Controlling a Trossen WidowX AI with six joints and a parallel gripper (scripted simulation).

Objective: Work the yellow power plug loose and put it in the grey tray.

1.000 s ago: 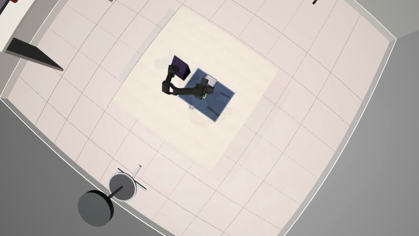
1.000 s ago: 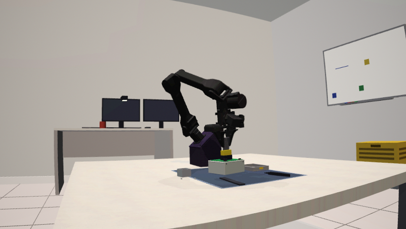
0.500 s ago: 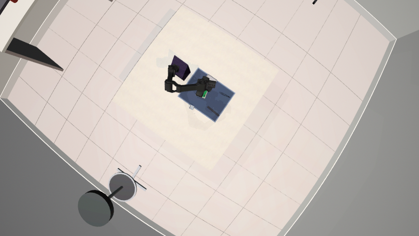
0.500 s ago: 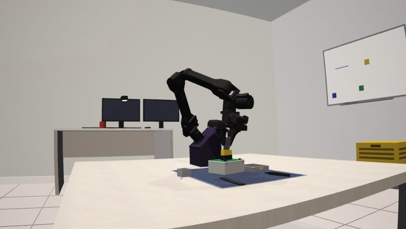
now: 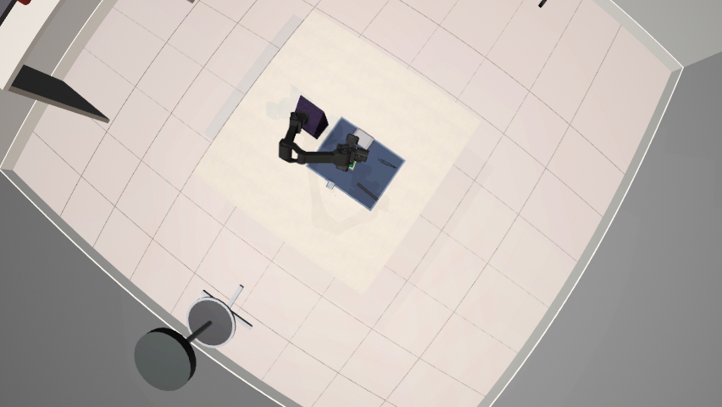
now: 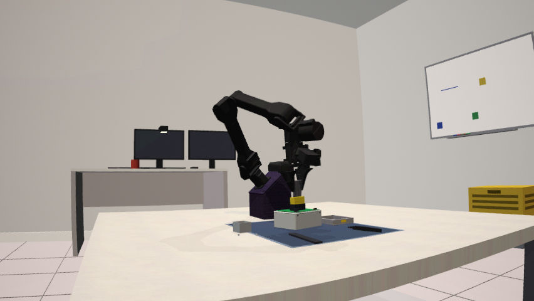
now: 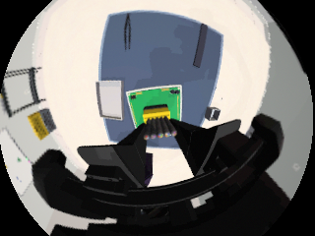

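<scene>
Jaws of your gripper point(image 6: 298, 189) point(image 7: 159, 130) are pinching the yellow plug point(image 6: 297, 200) point(image 7: 157, 114) w/ its bunch of wires point(image 6: 298, 187) point(image 7: 159, 128) sticking up btwn them. Your plug sits upright on top of the black socket point(image 6: 297, 206), on the green board point(image 6: 284, 210) point(image 7: 154, 98). You can't tell from here if it's loose. The board is the top of a pale box point(image 6: 296, 219), and the box is on the blue mat point(image 5: 385, 177) point(image 6: 269, 233) point(image 7: 162, 54). Your grey tray point(image 5: 363, 137) point(image 6: 337, 219) point(image 7: 111, 100) is near the box, on the mat too, w/ no plug in it. On the other side of the box is a small grey block point(image 5: 330, 185) point(image 6: 242, 226) point(image 7: 213, 114), by the mat's edge. You've also got a dark flat bar point(image 5: 367, 191) point(image 6: 305, 237) point(image 7: 200, 45) and thin black tweezers point(image 5: 387, 163) point(image 6: 364, 228) point(image 7: 128, 31) lying on the mat, apart from each other. Your black arm point(image 5: 319, 157) point(image 6: 257, 103) bends up & over, so your gripper points down at the board.
</scene>
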